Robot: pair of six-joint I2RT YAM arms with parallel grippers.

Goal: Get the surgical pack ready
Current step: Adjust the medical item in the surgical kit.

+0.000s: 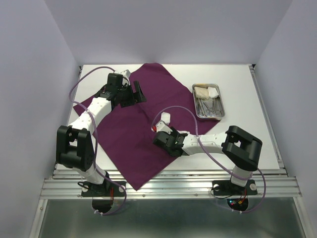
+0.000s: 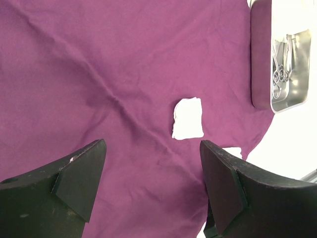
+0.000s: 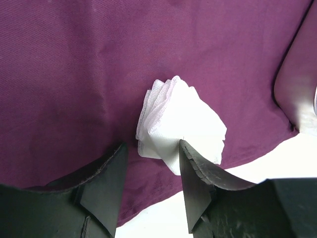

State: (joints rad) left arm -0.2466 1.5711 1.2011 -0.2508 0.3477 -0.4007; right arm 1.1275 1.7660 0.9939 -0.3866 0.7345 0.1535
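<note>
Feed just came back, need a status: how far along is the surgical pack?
Done: the large deep-purple cloth wrap is spread flat, two white folded gauze pads on it. In hand: the open right gripper sits at one pad; the left gripper hangs open over the cloth. To do: more white gauze and the silver scissor-like instruments lie in the small rectangular steel tray; the wrap is not yet folded.

White table (image 1: 237,84), purple cloth (image 1: 133,139) spread diagonally across its middle, steel tray (image 1: 221,101) just beside cloth's right edge.

The cloth (image 1: 133,134) is deep purple, gauze (image 3: 181,119) white, tray (image 2: 259,54) silver.
</note>
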